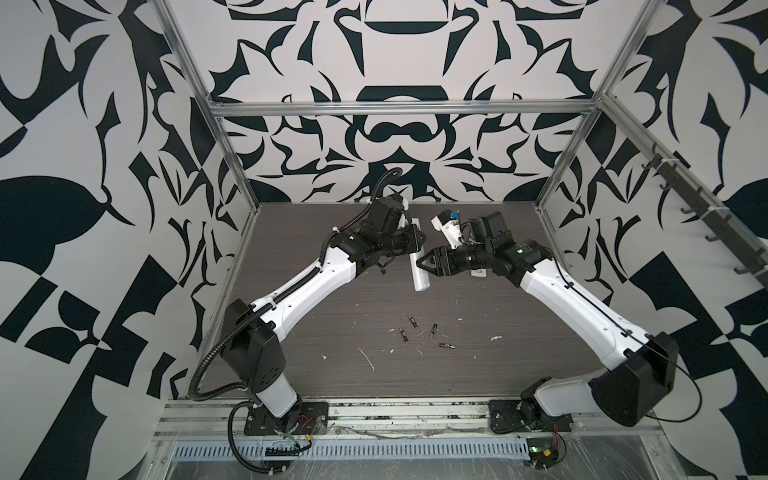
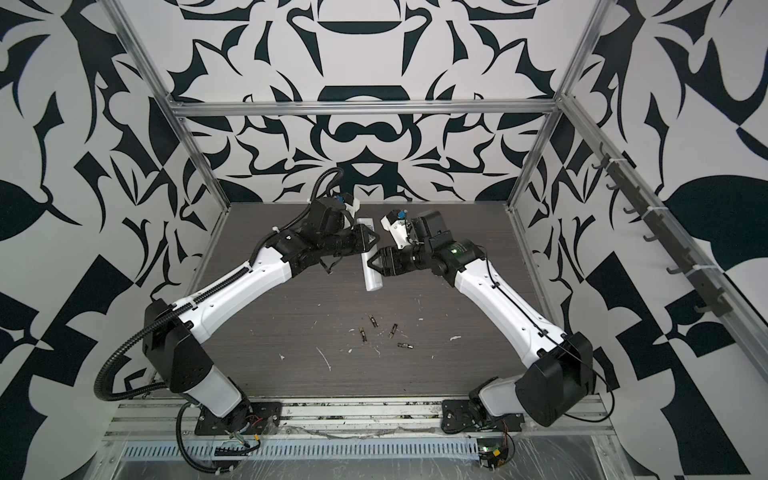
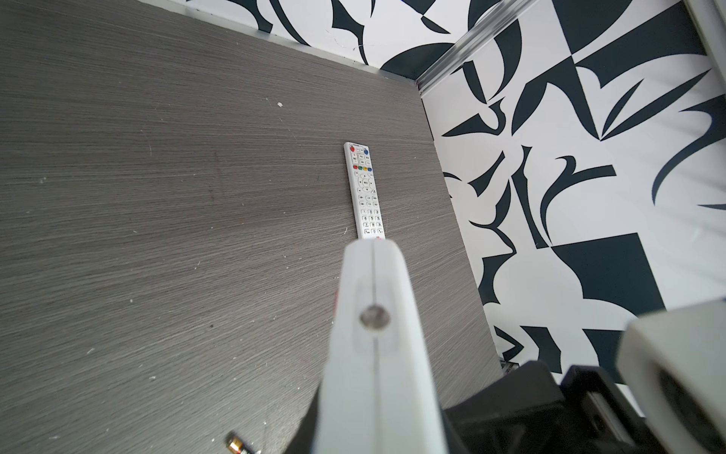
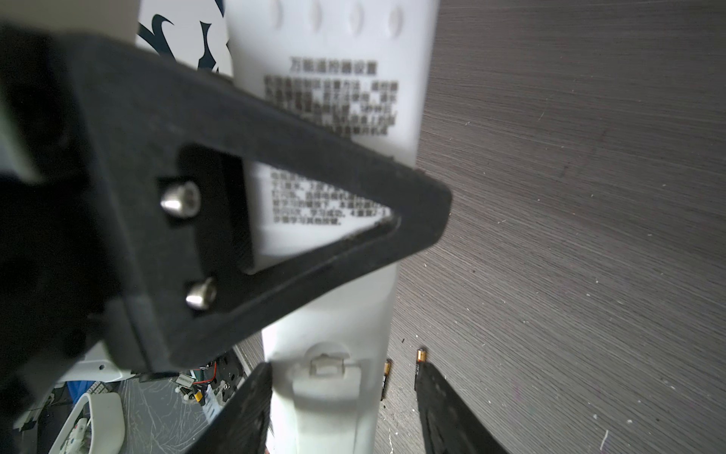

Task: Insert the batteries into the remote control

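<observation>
Here the left claw (image 1: 415, 243) is clamped shut across the remote control (image 1: 419, 277), holding it above the table (image 1: 332, 328) with its printed back showing. The right claw (image 4: 341, 369) stands open astride the remote's free end. The remote's long axis runs straight between its fingers, one close against the edge and the other apart, and the battery cover (image 4: 326, 397) sits just past the tips. The batteries (image 1: 412, 321) lie loose on the table beyond that end, slightly nearer the right claw.
</observation>
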### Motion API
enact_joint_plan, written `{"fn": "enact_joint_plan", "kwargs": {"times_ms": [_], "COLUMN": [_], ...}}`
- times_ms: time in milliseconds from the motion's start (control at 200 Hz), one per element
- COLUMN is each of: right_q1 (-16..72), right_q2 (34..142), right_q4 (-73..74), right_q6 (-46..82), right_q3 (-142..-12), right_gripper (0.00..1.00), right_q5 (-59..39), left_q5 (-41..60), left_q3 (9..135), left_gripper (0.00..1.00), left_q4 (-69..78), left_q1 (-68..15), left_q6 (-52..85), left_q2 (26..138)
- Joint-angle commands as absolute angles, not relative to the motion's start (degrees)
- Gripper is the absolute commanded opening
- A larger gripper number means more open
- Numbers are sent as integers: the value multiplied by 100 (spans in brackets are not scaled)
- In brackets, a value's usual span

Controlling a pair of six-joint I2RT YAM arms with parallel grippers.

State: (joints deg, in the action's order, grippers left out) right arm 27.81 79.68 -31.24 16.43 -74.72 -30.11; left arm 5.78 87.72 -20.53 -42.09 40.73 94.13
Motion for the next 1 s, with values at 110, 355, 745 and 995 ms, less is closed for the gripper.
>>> {"fn": "enact_joint_plan", "kwargs": {"times_ms": [110,355,745,995], "right_q1": [2593,2560,2544,2546], "right_q2": [7872,7833,7563,7642], "right_q4": [-3202,-3217,-3272,-3174], "right_q6": [1635,1654,1720,1740], "right_q3": [-7489,-7479,-7322,-7269], "right_gripper": [58,56,54,55], "right_q5": [-2742,-2770,-2791,-2936], "left_q5": [667,686,641,668], "left_q3": [8960,9001,8964,8959], "left_gripper": [0,0,0,0], "left_q4": [-1906,-1925,-1948,-1947], "left_q1": [-4236,-4236,-4236,-4236], "left_q6": [4094,4086,4087,4096], "left_q2": [9272,9312,9306,9305]}}
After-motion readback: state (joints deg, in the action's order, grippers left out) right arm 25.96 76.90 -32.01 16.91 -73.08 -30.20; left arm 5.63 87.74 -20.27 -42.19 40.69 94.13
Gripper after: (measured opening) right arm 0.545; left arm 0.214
